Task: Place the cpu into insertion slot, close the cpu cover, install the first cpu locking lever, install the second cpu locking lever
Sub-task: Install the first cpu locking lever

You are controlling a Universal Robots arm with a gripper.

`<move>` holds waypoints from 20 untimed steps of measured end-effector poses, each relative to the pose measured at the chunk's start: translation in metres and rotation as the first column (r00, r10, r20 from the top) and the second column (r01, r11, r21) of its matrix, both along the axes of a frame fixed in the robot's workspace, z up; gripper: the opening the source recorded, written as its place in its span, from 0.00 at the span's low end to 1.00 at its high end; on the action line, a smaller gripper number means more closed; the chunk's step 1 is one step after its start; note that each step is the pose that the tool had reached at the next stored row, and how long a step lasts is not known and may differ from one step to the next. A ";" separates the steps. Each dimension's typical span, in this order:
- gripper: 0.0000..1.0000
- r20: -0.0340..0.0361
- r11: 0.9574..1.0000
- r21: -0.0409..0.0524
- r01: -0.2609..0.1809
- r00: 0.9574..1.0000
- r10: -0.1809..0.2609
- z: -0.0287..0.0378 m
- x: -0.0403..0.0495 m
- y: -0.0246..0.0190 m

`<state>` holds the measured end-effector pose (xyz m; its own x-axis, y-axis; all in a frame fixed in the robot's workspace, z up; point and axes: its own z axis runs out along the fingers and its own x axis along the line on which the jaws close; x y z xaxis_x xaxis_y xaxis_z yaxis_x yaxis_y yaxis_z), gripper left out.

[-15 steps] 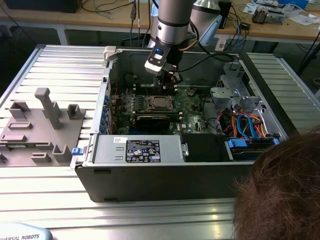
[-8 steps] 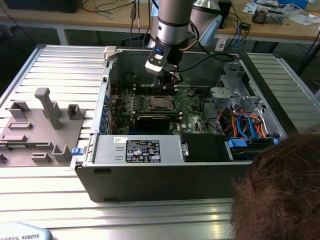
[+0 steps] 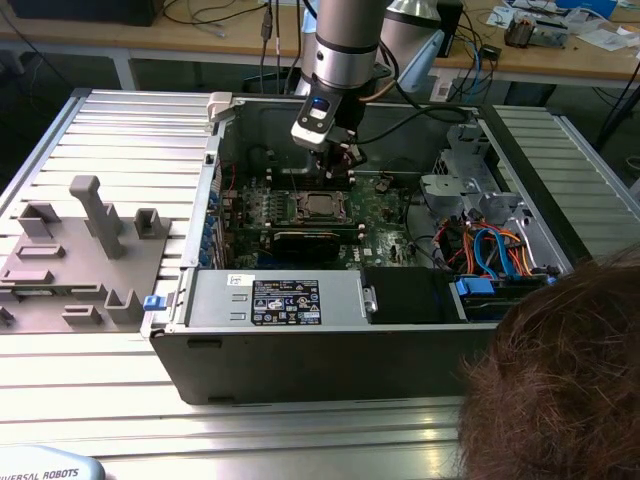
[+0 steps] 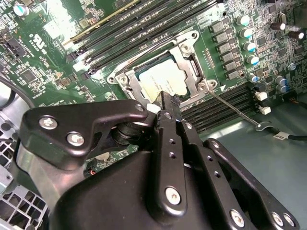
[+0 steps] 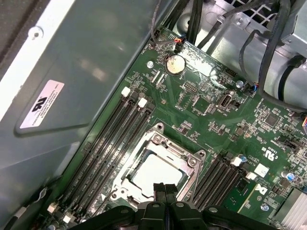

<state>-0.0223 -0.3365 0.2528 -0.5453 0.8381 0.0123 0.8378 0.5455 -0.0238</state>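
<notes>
The cpu [image 4: 159, 80] [image 5: 157, 171], a small silver-grey square, lies in the socket on the green board [image 3: 385, 195]. The silvery cpu cover [image 4: 192, 60] [image 5: 169, 146] lies down around it, framing it through its window. A thin wire locking lever [image 4: 235, 109] sticks out from the socket's corner over the grey case floor. Another wire lever [image 4: 146, 47] runs along the socket's edge beside the memory slots. My gripper [image 4: 168, 99] [image 5: 164, 188] [image 3: 340, 160] hovers just above the socket's edge, shut with nothing between its black fingers.
The open computer case [image 3: 300, 350] stands on a slatted metal table. A long black card [image 3: 310, 240] sits in front of the socket. Drive cage and coloured cables [image 3: 485, 245] fill the exterior view's right. A grey fixture [image 3: 85, 250] lies left; a person's head [image 3: 560, 370] is near.
</notes>
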 end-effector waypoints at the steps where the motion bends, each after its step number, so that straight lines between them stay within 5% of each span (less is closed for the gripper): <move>1: 0.11 0.000 1.000 0.000 -0.002 1.000 0.002 0.0000 0.0000 0.0000; 20: 0.11 0.000 0.999 0.000 -0.043 0.999 0.043 0.0000 0.0000 0.0000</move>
